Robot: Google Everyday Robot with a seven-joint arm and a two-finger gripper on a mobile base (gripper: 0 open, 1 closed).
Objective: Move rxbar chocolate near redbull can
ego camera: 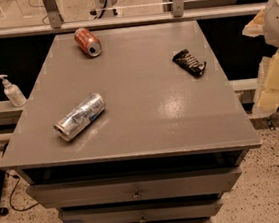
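The rxbar chocolate, a small black wrapper with white lettering, lies flat on the right rear part of the grey table top. The redbull can, silver with blue patches, lies on its side at the front left of the table. My gripper shows as pale yellow parts at the right edge of the view. It is beyond the table's right side, to the right of the bar, and touches nothing.
A red-orange soda can lies on its side at the rear left of the table. A white pump bottle stands on a ledge left of the table. Drawers sit below the table's front edge. A railing runs behind.
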